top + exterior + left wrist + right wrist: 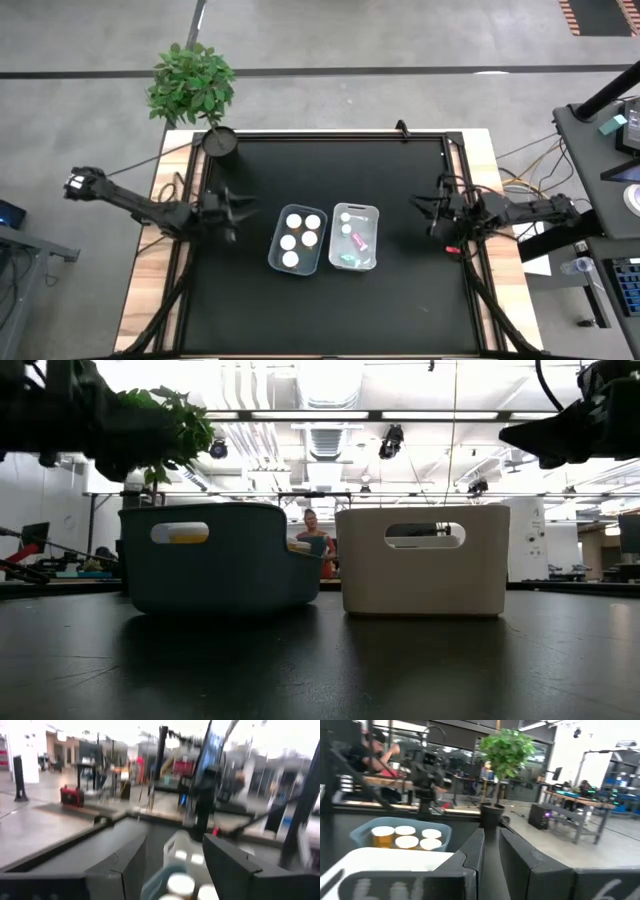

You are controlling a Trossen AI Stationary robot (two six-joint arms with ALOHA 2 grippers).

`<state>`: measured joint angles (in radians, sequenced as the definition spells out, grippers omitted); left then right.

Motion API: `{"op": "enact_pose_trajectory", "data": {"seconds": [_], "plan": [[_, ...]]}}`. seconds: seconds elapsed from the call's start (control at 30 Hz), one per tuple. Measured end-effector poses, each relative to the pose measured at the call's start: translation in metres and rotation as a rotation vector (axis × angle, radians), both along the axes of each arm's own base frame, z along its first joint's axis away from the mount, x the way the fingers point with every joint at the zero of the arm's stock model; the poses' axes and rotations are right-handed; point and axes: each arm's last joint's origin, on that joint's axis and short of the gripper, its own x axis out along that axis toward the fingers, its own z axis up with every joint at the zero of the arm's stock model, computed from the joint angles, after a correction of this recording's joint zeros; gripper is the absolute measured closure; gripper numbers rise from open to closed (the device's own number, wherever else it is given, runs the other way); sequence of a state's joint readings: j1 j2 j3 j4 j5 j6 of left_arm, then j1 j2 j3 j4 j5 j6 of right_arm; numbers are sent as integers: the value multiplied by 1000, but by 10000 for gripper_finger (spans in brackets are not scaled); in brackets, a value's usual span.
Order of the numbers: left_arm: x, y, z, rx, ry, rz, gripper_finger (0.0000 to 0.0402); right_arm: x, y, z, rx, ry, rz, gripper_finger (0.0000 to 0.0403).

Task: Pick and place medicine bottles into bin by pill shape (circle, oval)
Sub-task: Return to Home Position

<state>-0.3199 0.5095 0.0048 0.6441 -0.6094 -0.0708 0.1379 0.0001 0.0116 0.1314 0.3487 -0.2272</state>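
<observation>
At tabletop (400, 300) centre, the blue bin (275, 250) holds five white-capped bottles (308, 239), standing upright. The white bin (356, 206) sits just beside it on the right arm's side and holds small bottles (349, 258), teal and pink, lying down. Left tool (238, 213) hovers beside the blue bin, fingers spread wide, empty. Right tool (428, 212) hovers near the white bin, fingers nearly together, nothing between.
</observation>
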Motion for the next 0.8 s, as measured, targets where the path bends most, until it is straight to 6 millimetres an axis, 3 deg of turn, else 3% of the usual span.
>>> {"op": "enact_pose_trajectory", "data": {"seconds": [0.6, 0.8], "plan": [[-41, 19, 32, -112, -375, 68, 227, 0, -7, 0, 0, 2, -79, 353], [-39, 20, 31, -105, -363, 86, 227, 3, -7, -3, -4, 36, -78, 353]]}}
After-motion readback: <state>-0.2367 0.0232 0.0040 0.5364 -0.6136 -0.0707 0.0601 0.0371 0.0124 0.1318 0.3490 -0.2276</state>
